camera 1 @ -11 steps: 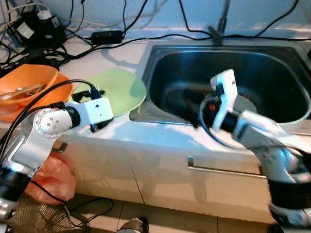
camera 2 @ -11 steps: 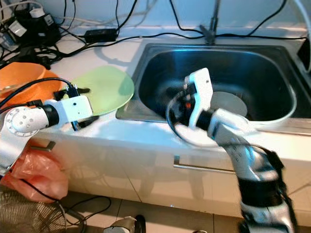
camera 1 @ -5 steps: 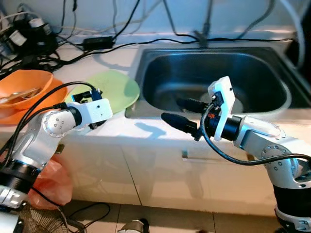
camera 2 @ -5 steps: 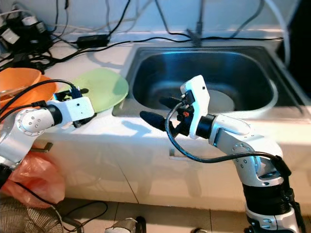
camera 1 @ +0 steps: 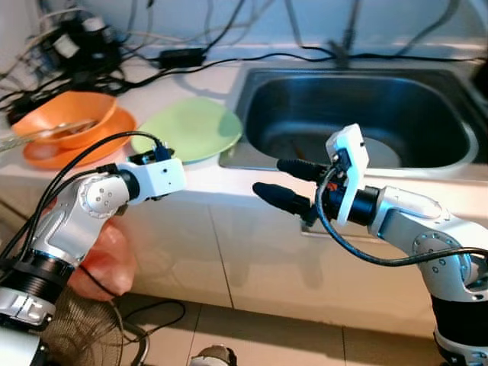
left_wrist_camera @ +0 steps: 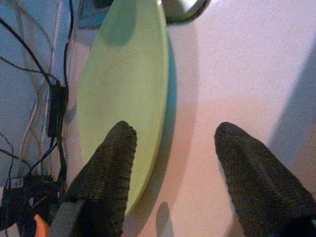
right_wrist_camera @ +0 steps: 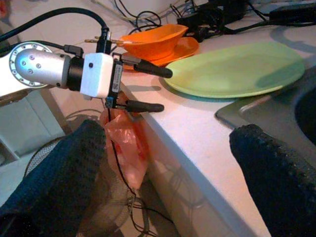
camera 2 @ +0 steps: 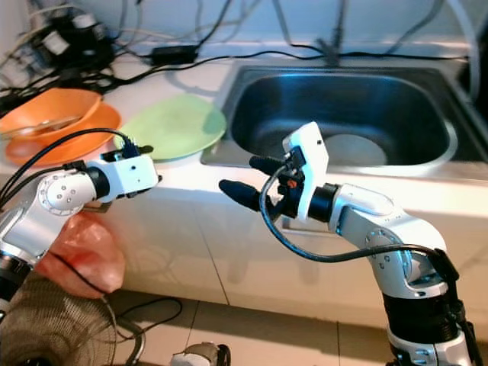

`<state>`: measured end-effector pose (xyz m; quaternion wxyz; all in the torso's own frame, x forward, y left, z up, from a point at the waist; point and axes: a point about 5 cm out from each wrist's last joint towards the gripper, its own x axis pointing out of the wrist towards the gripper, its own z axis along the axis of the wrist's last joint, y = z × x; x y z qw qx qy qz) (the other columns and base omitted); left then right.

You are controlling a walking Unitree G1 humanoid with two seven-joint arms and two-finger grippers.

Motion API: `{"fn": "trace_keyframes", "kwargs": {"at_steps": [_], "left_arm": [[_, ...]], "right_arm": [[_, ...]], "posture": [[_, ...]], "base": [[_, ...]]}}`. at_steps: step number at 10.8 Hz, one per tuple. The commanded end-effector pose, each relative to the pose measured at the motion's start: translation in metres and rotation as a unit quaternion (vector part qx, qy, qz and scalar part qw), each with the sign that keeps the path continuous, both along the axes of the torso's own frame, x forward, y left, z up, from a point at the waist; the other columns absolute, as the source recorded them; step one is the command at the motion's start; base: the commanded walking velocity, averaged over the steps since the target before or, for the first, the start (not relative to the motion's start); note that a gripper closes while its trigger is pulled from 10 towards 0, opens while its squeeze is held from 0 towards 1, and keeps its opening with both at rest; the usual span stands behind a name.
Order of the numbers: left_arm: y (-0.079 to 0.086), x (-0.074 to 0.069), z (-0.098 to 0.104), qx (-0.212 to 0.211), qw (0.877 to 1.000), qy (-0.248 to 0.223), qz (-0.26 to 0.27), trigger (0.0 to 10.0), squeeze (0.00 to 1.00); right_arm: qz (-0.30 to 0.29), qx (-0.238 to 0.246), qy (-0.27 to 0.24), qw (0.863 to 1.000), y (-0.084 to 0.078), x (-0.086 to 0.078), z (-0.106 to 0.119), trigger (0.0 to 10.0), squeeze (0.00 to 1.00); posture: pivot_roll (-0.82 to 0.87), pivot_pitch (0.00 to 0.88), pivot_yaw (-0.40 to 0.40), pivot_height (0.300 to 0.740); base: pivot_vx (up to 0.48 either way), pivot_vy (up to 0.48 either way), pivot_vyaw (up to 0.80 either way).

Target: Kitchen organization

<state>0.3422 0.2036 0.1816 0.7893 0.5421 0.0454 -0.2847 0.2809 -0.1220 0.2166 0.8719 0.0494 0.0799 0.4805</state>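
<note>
A second ago the right gripper [camera 1: 286, 183] reached down into the sink [camera 1: 427, 156]; it has since drawn back out and now hangs over the near table edge, in front of the sink's near-left corner, jaws spread and empty. The left gripper [right_wrist_camera: 150, 90] has backed off the green plate [camera 1: 189, 130] slightly, jaws still apart at the table's near edge.
</note>
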Motion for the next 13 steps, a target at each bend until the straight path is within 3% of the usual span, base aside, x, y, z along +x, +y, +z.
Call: {"fn": "trace_keyframes", "kwargs": {"at_steps": [1, 2, 3, 4, 6, 8, 9, 11, 13], "left_arm": [[0.003, -0.001, -0.007, 0.008, 1.000, 0.016, 0.009, 0.7, 0.00], [0.005, -0.001, -0.008, 0.013, 1.000, 0.014, 0.015, 10.0, 0.00], [0.006, 0.001, -0.008, 0.011, 1.000, 0.010, 0.021, 10.0, 0.00], [0.005, 0.005, -0.002, -0.008, 0.999, -0.014, 0.030, 10.0, 0.44], [0.002, 0.008, 0.005, -0.032, 0.998, -0.041, 0.035, 10.0, 1.00], [0.009, 0.011, 0.000, 0.002, 0.997, -0.050, 0.054, 10.0, 1.00], [0.012, 0.014, -0.001, 0.002, 0.997, -0.054, 0.063, 10.0, 0.00], [0.009, 0.017, 0.003, -0.018, 0.995, -0.071, 0.065, 10.0, 0.00], [-0.005, 0.018, 0.013, -0.109, 0.987, -0.095, 0.067, 10.0, 0.00]], "right_arm": [[0.007, -0.004, -0.004, 1.000, 0.002, -0.002, 0.002, 10.0, 0.00], [0.007, -0.005, -0.004, 1.000, 0.003, -0.002, 0.001, 10.0, 0.00], [0.006, -0.006, -0.004, 1.000, 0.004, -0.001, 0.000, 10.0, 0.00], [0.005, -0.008, -0.004, 1.000, 0.004, -0.001, 0.000, 10.0, 0.00], [0.002, -0.009, -0.005, 1.000, 0.003, 0.000, 0.000, 10.0, 0.00], [0.002, -0.009, -0.007, 1.000, 0.003, 0.000, 0.001, 10.0, 0.00], [0.005, 0.000, -0.006, 1.000, 0.004, 0.000, 0.004, 10.0, 0.00], [0.013, 0.008, -0.005, 1.000, 0.006, -0.003, 0.006, 10.0, 0.00], [0.013, 0.009, -0.005, 1.000, 0.006, -0.006, 0.004, 10.0, 0.00]], "posture": [[0.13, 0.115, 0.108, 0.740], [0.13, 0.115, 0.109, 0.740], [0.13, 0.115, 0.109, 0.740], [0.13, 0.115, 0.108, 0.740], [0.13, 0.115, 0.107, 0.740], [0.13, 0.116, 0.108, 0.740], [0.13, 0.117, 0.109, 0.740], [0.13, 0.121, 0.109, 0.740], [0.12, 0.128, 0.111, 0.740]], "base": [[0.000, 0.000, 0.00], [0.000, 0.000, 0.00], [0.000, 0.000, 0.00], [0.000, 0.000, 0.00], [0.000, 0.000, 0.00], [0.000, 0.000, 0.00], [0.000, 0.000, 0.00], [0.000, 0.000, 0.00], [0.000, 0.000, 0.00]]}}
